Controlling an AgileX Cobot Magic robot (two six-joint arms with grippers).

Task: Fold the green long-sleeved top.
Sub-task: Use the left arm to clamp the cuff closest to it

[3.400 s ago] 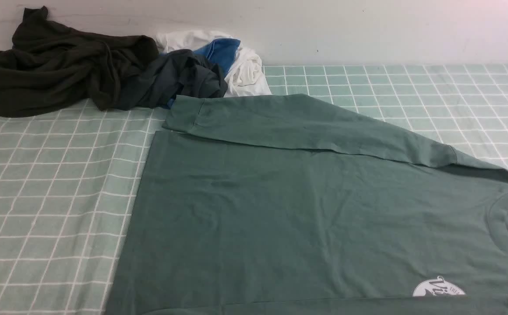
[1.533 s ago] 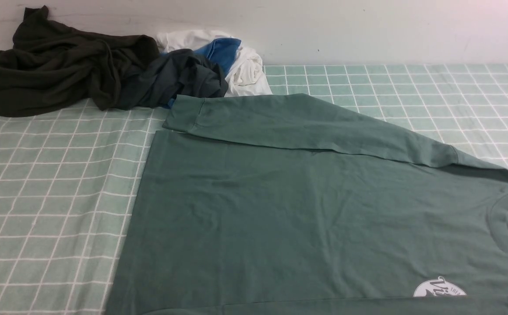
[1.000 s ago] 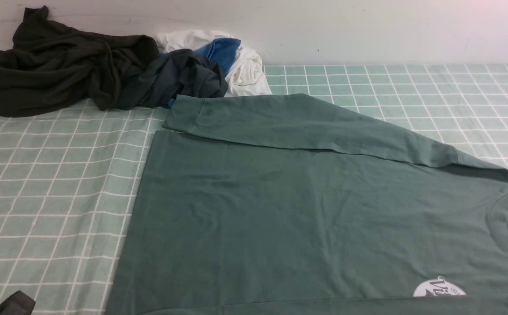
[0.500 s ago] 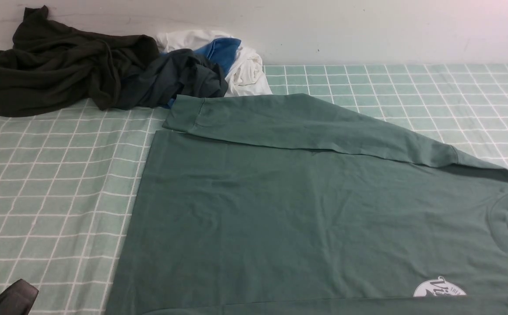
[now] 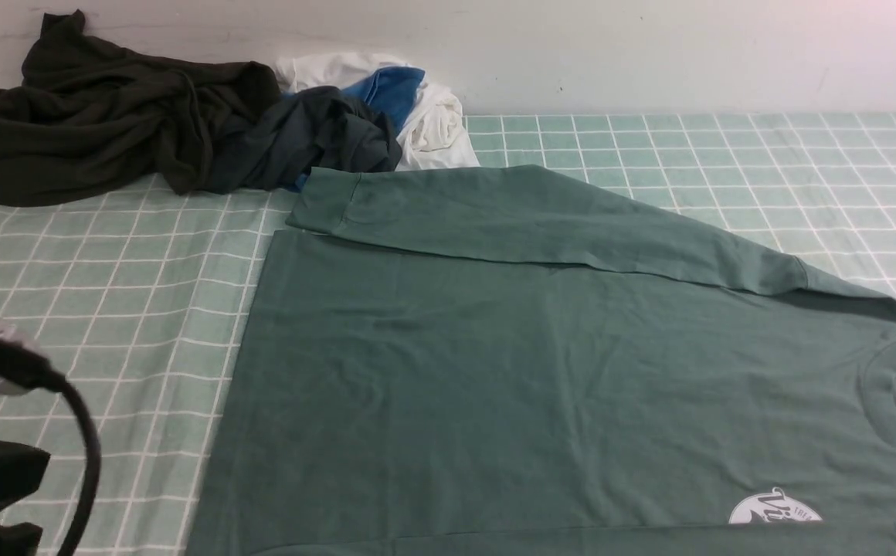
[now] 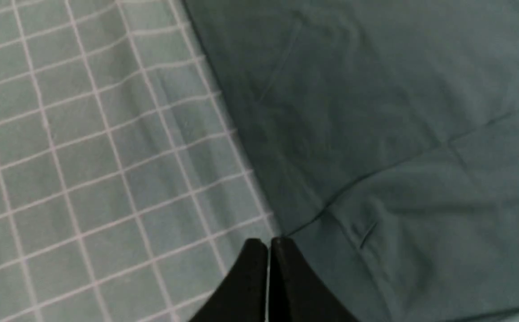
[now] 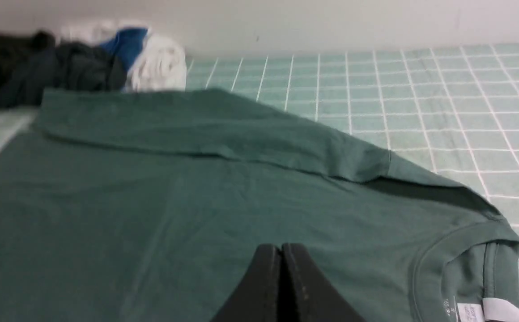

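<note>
"Where's the green top (image 5: 494, 386)?"
"Spread over the checked cloth (image 5: 93, 309), neckline toward the right, running past the near edge. Far sleeve's folded across, its cuff by the dark clothes (image 5: 301, 139); bare cloth on the left and far right."
"And the grippers?"
"Left one (image 6: 269, 241) and right one (image 7: 281, 246) are both closed, holding nothing."
"Anything changed?"
"The left arm (image 5: 0, 479) has come further in at the left; the top hasn't shifted."

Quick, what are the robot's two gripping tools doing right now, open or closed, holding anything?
Left tool: closed, holding nothing.
Right tool: closed, holding nothing.
</note>
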